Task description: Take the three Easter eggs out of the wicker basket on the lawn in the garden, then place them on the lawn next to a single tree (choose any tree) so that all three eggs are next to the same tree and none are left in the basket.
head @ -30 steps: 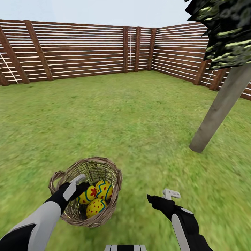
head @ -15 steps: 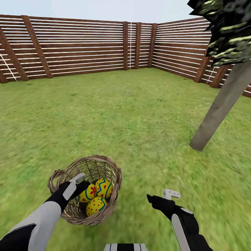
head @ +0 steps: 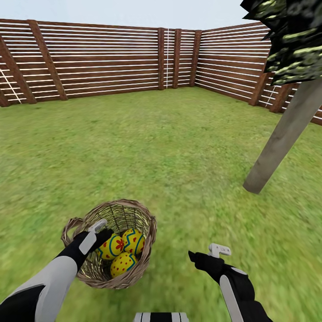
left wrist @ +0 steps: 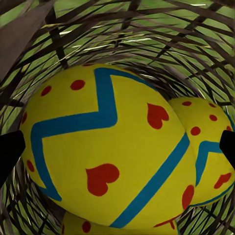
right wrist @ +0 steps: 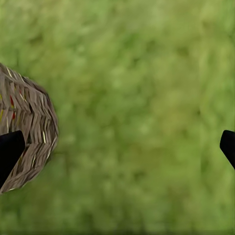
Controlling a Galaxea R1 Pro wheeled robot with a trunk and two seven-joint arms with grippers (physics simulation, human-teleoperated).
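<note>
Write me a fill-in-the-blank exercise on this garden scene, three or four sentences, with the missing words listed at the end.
1. The Easter eggs lying in the wicker basket number ____.
2. The gripper reaching into the basket is the ____ one.
3. The right gripper hangs over bare ____, beside the basket.
4. The tree stands to the robot's ____ of the basket.

Missing words: three; left; lawn; right

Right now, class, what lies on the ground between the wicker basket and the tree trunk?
Only bare lawn separates the wicker basket from the tree trunk, seen in the head view.
</note>
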